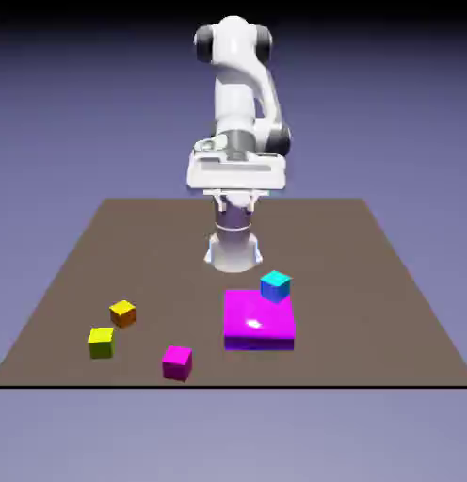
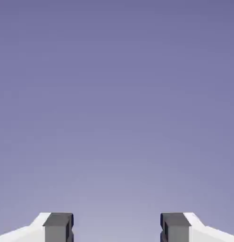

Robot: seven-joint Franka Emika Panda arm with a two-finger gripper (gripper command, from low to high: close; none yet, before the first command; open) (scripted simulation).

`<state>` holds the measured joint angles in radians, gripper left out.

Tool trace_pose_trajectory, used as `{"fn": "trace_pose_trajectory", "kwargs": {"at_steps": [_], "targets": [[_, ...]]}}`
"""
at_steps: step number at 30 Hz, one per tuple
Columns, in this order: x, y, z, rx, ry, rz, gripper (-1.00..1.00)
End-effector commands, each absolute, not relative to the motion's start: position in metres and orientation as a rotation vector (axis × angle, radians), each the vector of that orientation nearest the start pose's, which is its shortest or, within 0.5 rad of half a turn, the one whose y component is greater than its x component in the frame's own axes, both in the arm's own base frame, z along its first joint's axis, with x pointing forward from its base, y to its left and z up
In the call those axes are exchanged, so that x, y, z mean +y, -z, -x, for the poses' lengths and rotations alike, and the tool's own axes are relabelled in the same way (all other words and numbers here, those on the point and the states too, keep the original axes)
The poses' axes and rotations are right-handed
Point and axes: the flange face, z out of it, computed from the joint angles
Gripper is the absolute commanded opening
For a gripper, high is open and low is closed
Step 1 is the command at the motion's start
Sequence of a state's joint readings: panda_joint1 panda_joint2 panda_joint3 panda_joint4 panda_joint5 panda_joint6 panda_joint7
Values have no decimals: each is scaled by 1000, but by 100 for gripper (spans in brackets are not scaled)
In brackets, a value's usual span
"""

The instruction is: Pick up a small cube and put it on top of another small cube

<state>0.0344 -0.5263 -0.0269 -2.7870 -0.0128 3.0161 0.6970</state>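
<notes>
The small magenta cube (image 1: 177,362) sits near the table's front edge, left of the middle in the exterior view. A yellow cube (image 1: 101,342) and an orange cube (image 1: 122,313) lie further left, each apart from the others. My gripper (image 1: 236,200) hangs high above the table's far side, well away from all the cubes. The hand view shows only the plain backdrop, and the gripper (image 2: 116,231) is open there, its two grey fingertips (image 2: 58,228) wide apart with nothing between them.
A large flat magenta block (image 1: 259,320) lies right of the small cube. A cyan cube (image 1: 275,285) sits at its far right corner. The brown table (image 1: 360,282) ends in a dark front edge just before the small magenta cube.
</notes>
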Motion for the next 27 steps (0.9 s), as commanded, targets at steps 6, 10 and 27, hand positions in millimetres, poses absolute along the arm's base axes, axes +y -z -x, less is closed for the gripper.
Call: {"fn": "trace_pose_trajectory", "kwargs": {"at_steps": [6,10,27], "targets": [[-2,-396,-442,618,786,2835,0],[-7,-355,-466,394,623,3008,0],[-57,-187,-522,-853,-348,3404,0]]}}
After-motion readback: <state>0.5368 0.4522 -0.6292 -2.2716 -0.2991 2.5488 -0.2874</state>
